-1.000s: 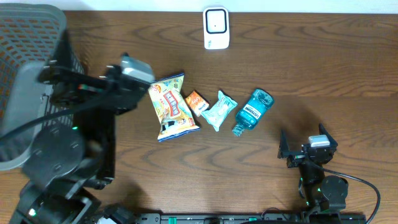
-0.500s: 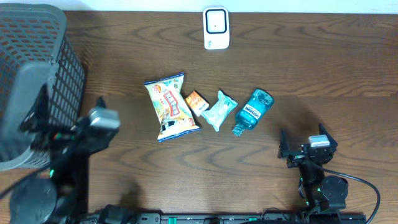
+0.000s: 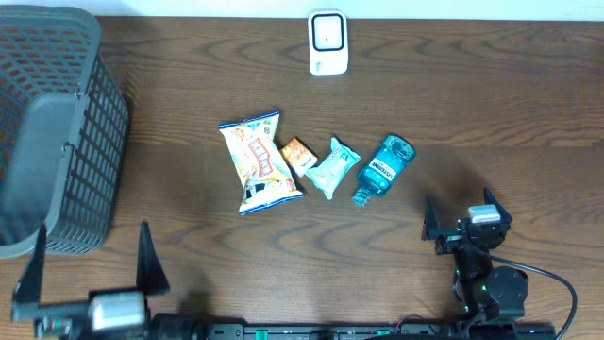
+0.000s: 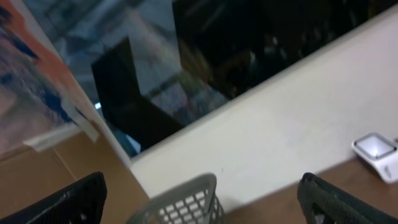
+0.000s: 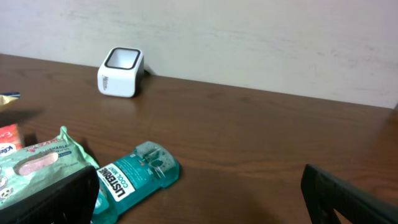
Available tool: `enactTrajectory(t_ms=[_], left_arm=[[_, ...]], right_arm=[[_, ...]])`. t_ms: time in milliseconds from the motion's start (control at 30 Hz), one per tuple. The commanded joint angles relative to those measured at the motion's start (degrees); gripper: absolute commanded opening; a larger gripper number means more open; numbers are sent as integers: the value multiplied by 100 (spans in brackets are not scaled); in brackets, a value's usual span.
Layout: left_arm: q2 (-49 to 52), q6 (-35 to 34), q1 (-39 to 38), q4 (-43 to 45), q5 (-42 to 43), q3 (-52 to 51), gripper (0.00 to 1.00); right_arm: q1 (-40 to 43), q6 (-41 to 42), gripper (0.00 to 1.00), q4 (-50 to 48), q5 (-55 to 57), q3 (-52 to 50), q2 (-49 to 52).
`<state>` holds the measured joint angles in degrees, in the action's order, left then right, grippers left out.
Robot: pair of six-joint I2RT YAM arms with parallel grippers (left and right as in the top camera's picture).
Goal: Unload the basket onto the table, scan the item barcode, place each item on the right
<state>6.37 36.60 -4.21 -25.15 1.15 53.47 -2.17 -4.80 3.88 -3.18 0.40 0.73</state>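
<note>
The left tool point(image 3: 94, 272) and right tool point(image 3: 460, 225) are both wide open, holding nothing. The bottle point(image 3: 382, 170) lies on the surface point(image 3: 491, 104) near the right tool. The scanner point(image 3: 327, 42) sits far back.

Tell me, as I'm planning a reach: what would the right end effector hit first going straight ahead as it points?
Likely nothing on the table: the right end effector faces bare wood; the bottle and scanner lie off to its left. Only the far wall lies ahead, depth unclear.
</note>
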Motion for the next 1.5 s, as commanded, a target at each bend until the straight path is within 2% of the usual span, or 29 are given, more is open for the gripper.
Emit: enactTrajectory(t_ms=[0,400,700,900,1467], left_arm=[[-354,-136,28,13,234,-15,98],[-621,-133,33,262,273,37,98],[-603,-138,201,1327,271,37,98],[-599,-374,205,1292,271,4,98],[-616,-372,205,852,271,-7,98]], right_arm=[[-11,68,99,24,4,-7,-24],[-11,68,99,24,4,-7,-24],[-11,68,99,24,4,-7,-24],[-11,68,99,24,4,-7,-24],[-11,68,99,24,4,-7,-24]])
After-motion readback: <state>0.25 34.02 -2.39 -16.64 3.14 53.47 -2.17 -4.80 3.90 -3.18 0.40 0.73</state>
